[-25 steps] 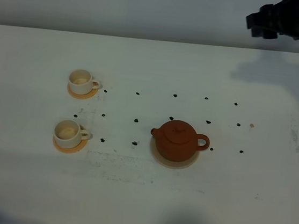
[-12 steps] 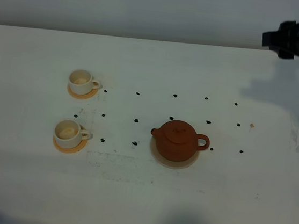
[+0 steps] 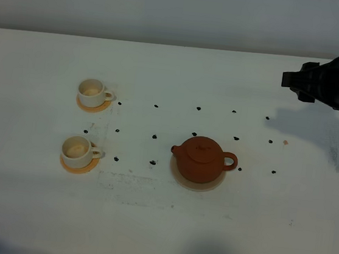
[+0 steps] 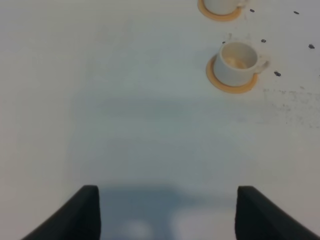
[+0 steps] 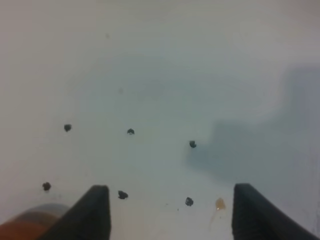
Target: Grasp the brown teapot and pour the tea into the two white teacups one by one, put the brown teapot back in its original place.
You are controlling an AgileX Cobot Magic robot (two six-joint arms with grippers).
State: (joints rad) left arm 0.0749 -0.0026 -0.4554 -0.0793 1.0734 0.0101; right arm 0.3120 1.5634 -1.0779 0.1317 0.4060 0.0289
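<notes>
Squat reddish-brown clay teapot (image 3: 199,159) sits centre of white desk (image 3: 145,228) on pale beige disc (image 3: 198,186), handle toward right edge, probably suiting right gripper (image 3: 294,83): near far-right corner, jaws wide, empty; left gripper (image 4: 167,215) likewise.

Speckled tabletop (image 3: 272,194) surrounds the brown teapot (image 3: 197,159); the two white teacups (image 3: 91,92) stand well apart, beyond its spout

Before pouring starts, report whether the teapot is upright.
Upright: the brown teapot stands level on the beige disc, spout and handle out sideways.
</notes>
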